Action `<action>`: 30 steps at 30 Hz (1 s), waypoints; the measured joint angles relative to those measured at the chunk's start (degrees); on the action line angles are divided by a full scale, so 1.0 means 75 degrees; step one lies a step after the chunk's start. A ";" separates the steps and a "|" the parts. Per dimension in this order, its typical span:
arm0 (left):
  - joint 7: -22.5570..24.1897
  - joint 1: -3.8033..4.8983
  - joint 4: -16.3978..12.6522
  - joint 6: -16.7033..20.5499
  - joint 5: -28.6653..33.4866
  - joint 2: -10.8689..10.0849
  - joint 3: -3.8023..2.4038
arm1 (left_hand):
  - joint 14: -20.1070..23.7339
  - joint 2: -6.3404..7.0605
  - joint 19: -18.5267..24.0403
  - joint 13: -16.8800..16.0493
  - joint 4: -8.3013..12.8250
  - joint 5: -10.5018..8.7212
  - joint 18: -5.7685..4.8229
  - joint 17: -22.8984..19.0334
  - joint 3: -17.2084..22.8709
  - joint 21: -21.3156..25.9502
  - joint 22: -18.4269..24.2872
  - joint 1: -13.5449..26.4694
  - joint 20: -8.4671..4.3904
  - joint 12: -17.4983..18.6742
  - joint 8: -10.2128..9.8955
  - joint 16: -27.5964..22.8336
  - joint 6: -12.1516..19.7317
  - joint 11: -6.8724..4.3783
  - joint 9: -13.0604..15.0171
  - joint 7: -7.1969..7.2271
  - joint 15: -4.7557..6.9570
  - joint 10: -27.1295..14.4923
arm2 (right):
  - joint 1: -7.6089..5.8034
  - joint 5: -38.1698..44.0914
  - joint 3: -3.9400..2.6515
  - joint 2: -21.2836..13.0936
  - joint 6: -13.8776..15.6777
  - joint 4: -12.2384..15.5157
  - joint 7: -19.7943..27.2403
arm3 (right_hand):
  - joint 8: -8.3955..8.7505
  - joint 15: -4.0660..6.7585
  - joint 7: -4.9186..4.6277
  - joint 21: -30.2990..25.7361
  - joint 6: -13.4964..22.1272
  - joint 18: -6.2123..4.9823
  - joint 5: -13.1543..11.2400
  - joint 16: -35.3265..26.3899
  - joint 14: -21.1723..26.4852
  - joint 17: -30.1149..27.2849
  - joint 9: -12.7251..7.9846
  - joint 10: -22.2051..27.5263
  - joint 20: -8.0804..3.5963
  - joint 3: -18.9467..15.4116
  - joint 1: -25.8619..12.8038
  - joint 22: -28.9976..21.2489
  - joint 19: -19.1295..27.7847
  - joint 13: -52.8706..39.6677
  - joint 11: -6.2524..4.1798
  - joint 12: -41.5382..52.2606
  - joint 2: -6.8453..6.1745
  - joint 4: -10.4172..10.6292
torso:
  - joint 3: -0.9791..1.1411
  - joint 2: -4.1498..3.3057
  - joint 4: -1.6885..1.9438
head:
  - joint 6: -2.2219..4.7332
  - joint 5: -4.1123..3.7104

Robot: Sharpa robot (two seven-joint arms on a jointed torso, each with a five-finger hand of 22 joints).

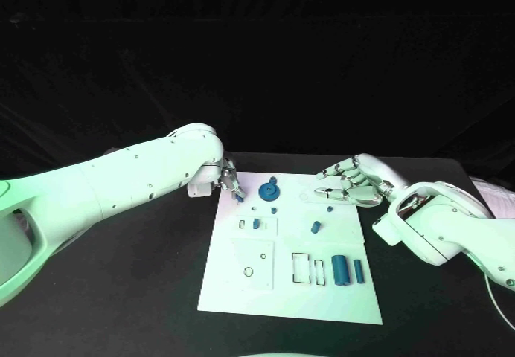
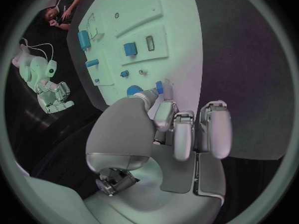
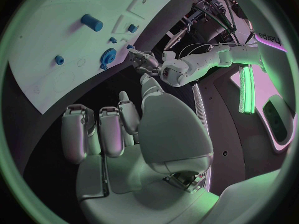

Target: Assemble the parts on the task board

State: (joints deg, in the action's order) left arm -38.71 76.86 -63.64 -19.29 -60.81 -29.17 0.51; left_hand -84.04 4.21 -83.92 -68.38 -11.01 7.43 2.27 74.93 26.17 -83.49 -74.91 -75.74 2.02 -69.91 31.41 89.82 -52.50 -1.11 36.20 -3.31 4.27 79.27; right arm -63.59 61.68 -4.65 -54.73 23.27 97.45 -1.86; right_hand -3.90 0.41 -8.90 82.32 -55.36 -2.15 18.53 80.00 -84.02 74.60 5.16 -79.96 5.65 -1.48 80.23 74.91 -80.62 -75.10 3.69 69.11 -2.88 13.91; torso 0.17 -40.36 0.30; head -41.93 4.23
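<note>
White task board (image 1: 281, 294) lying flat in the middle of the black worktop (image 1: 140, 297), carrying small blue parts: a round gear-like piece (image 1: 269, 193) near its far edge, a small block (image 1: 315, 227) mid-board, and two bars lying (image 1: 340, 269) beside rectangular cut-outs. Left hand (image 1: 228, 181) at the board's far left corner, fingers curled; it holds a small blue part. Right hand (image 1: 349, 186) hovering off the far right corner, fingers bent, apart and empty.

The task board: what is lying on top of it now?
On the task board lie a blue gear, a blue cylinder and smaller blue parts. The left hand covers its far corner.
</note>
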 measured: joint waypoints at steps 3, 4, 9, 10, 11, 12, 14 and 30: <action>0.0060 -0.0002 -0.0215 0.0168 0.0019 -0.0121 0.0000 | 0.0000 0.0105 0.0000 -0.0024 0.0041 0.0000 0.0000 0.0000 0.0134 -0.0012 0.0000 0.0022 0.0000 -0.0028 0.0016 0.0000 0.0011 0.0010 0.0005 -0.0012 0.0000 0.0012 | 0.0000 0.0000 0.0000 -0.0002 0.0000 0.0000 0.0000 | 0.0000 0.0000 0.0000 0.0000 0.0000 0.0001 0.0000 0.0000 0.0000 0.0000 0.0004 -0.0013 0.0000 0.0000 0.0000 0.0000 0.0000 0.0000 -0.0013 -0.0001 0.0000 0.0000 | 0.0001 0.0000 0.0004 | 0.0006 0.0011; 0.0086 -0.0002 -0.0307 0.0243 0.0024 -0.0172 0.0000 | 0.0000 0.0121 0.0000 -0.0024 0.0044 0.0000 0.0000 0.0000 0.0147 -0.0012 0.0000 0.0019 0.0000 -0.0029 0.0042 0.0000 0.0011 0.0010 0.0005 -0.0012 0.0000 0.0012 | 0.0000 0.0000 0.0000 -0.0003 0.0000 0.0000 0.0000 | 0.0000 0.0000 0.0000 0.0000 0.0000 0.0000 0.0000 0.0000 0.0000 0.0000 0.0004 -0.0013 0.0000 0.0000 0.0000 0.0000 0.0000 0.0000 -0.0013 0.0000 0.0000 0.0000 | 0.0004 0.0000 0.0008 | 0.0007 0.0012; 0.0175 -0.0003 -0.0671 0.0514 0.0017 -0.0384 0.0000 | 0.0000 0.0321 0.0000 0.0009 0.0090 0.0000 0.0000 -0.0001 0.0235 -0.0012 0.0000 0.0064 0.0000 -0.0028 0.0058 0.0000 0.0010 0.0010 0.0017 -0.0014 0.0000 0.0012 | 0.0000 0.0000 0.0000 -0.0008 0.0000 0.0005 0.0000 | 0.0000 0.0000 0.0000 0.0000 0.0000 0.0001 0.0000 0.0000 0.0000 0.0000 0.0004 -0.0013 0.0000 0.0000 0.0000 0.0000 0.0000 0.0000 -0.0013 0.0000 0.0000 0.0000 | 0.0009 0.0001 0.0012 | 0.0011 0.0032; 0.0189 -0.0004 -0.0746 0.0553 0.0009 -0.0428 0.0001 | 0.0000 0.0389 0.0000 0.0024 0.0122 0.0000 0.0000 -0.0001 0.0268 -0.0012 0.0000 0.0066 0.0000 -0.0028 0.0065 0.0000 0.0001 0.0013 0.0017 -0.0023 0.0000 0.0015 | 0.0000 0.0000 0.0000 -0.0010 0.0000 0.0006 0.0000 | 0.0000 0.0000 0.0000 0.0000 0.0000 0.0001 0.0000 0.0000 0.0000 0.0000 0.0004 -0.0013 0.0000 0.0000 0.0000 -0.0001 0.0000 0.0001 -0.0013 0.0000 0.0000 0.0000 | 0.0009 0.0001 0.0012 | 0.0011 0.0038; 0.0202 -0.0004 -0.0822 0.0589 0.0000 -0.0473 0.0001 | -0.0001 0.0398 0.0000 0.0028 0.0126 0.0000 0.0000 -0.0001 0.0271 -0.0012 0.0000 0.0057 0.0000 -0.0028 0.0065 0.0000 -0.0001 0.0028 0.0018 -0.0025 0.0000 0.0035 | 0.0000 0.0000 0.0000 -0.0012 0.0000 0.0007 0.0000 | 0.0000 0.0000 0.0000 0.0000 0.0000 0.0000 0.0000 0.0000 0.0000 0.0000 0.0003 -0.0013 0.0000 0.0000 0.0000 0.0000 0.0000 0.0001 -0.0012 0.0000 0.0000 0.0000 | 0.0009 0.0001 0.0011 | 0.0011 0.0040; 0.0213 -0.0006 -0.0887 0.0622 -0.0011 -0.0515 0.0003 | -0.0001 0.0409 0.0000 0.0028 0.0127 0.0000 0.0000 -0.0001 0.0273 -0.0012 0.0000 0.0047 0.0000 -0.0028 0.0065 0.0000 -0.0001 0.0019 0.0018 -0.0025 0.0001 0.0058 | 0.0000 0.0000 0.0000 -0.0013 0.0000 0.0008 0.0000 | 0.0000 0.0000 0.0000 0.0000 0.0000 0.0000 0.0000 0.0000 0.0000 0.0000 0.0003 -0.0012 0.0000 0.0000 0.0000 -0.0001 0.0000 0.0001 -0.0012 0.0000 0.0000 0.0000 | 0.0009 0.0001 0.0010 | 0.0012 0.0044; 0.0233 -0.0020 -0.1063 0.0691 -0.0042 -0.0626 0.0006 | -0.0001 0.0445 0.0000 0.0028 0.0131 0.0000 0.0000 -0.0001 0.0276 -0.0047 0.0000 0.0062 0.0000 -0.0028 0.0065 0.0000 -0.0003 0.0012 0.0018 -0.0025 0.0001 0.0065 | 0.0000 0.0000 0.0000 -0.0022 0.0000 0.0012 0.0000 | 0.0000 0.0000 0.0000 0.0000 0.0000 0.0000 0.0000 0.0000 0.0000 0.0000 0.0003 -0.0012 0.0000 0.0000 0.0000 -0.0001 0.0000 0.0002 -0.0012 0.0000 0.0000 0.0000 | 0.0008 0.0004 0.0010 | 0.0012 0.0048; 0.0134 -0.0365 -0.2501 0.1184 -0.0322 -0.1484 0.0119 | -0.0002 0.0731 0.0000 -0.0034 0.0223 0.0460 0.0000 -0.0002 0.0537 -0.0169 0.0001 0.0171 0.0000 -0.0066 0.0065 0.0000 -0.0227 -0.0015 -0.0091 -0.0022 0.0001 0.0203 | 0.0000 0.0000 0.0000 -0.0052 0.0001 0.0023 0.0000 | 0.0000 0.0000 0.0000 0.0000 0.0000 0.0000 0.0032 0.0000 0.0000 0.0009 0.0002 -0.0011 0.0000 0.0000 -0.0001 0.0005 0.0000 0.0006 -0.0011 0.0000 -0.0001 0.0000 | 0.0009 0.0025 0.0051 | -0.0052 0.0077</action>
State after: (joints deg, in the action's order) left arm -37.71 74.12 -82.39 -10.42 -63.22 -40.30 1.40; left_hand -84.06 9.69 -83.92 -68.63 -9.33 10.87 2.27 74.91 30.20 -84.76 -74.91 -74.46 2.02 -70.41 31.89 89.82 -54.20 -1.23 35.52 -3.47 4.28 80.79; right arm -63.59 61.68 -4.65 -55.12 23.27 97.62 -1.86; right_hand -3.90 0.41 -8.90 82.32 -55.36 -2.15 18.76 80.00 -84.02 74.67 5.17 -80.05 5.65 -1.48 80.23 74.95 -80.62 -75.06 3.61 69.10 -2.88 13.91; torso 0.24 -40.18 0.68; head -42.32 4.81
